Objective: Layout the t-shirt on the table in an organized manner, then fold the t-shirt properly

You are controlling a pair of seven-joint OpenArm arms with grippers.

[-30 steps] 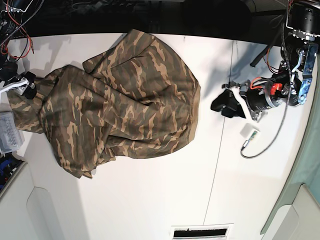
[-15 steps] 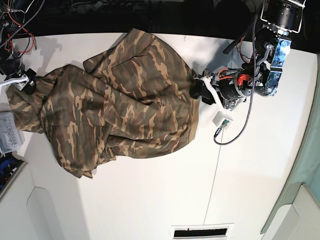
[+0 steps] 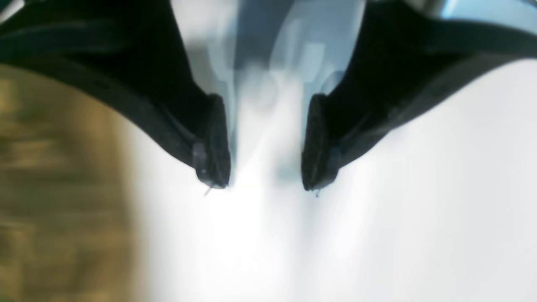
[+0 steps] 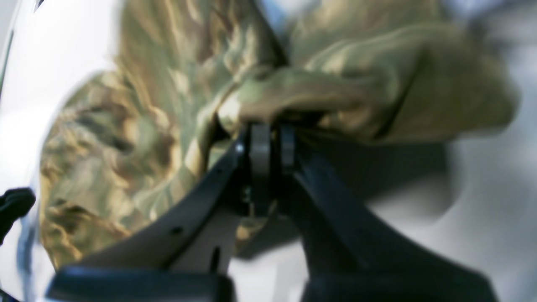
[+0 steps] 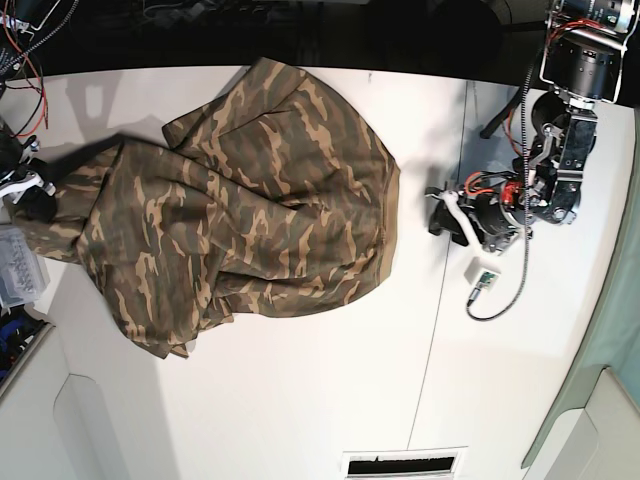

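The camouflage t-shirt [image 5: 250,200] lies crumpled on the left half of the white table [image 5: 300,400]. At the shirt's left edge my right gripper [image 5: 35,200] is shut on a bunched fold. The right wrist view shows its pads [image 4: 260,142] pressed together on the t-shirt [image 4: 293,84], with the cloth pulled up over them. My left gripper [image 5: 438,210] is open on bare table just right of the shirt's hem. In the blurred left wrist view my left gripper [image 3: 264,184] holds nothing, and the t-shirt [image 3: 63,188] fills the left side.
A thin dark seam [image 5: 440,330] crosses the table right of the shirt. A small white connector on a cable [image 5: 482,275] lies below the left arm. A translucent box [image 5: 15,265] sits at the left edge, a vent slot [image 5: 400,465] at the near edge.
My right gripper has shut on the shirt's left edge and the cloth there has shifted. My left gripper went to the hem, then drew back to the right, still open.
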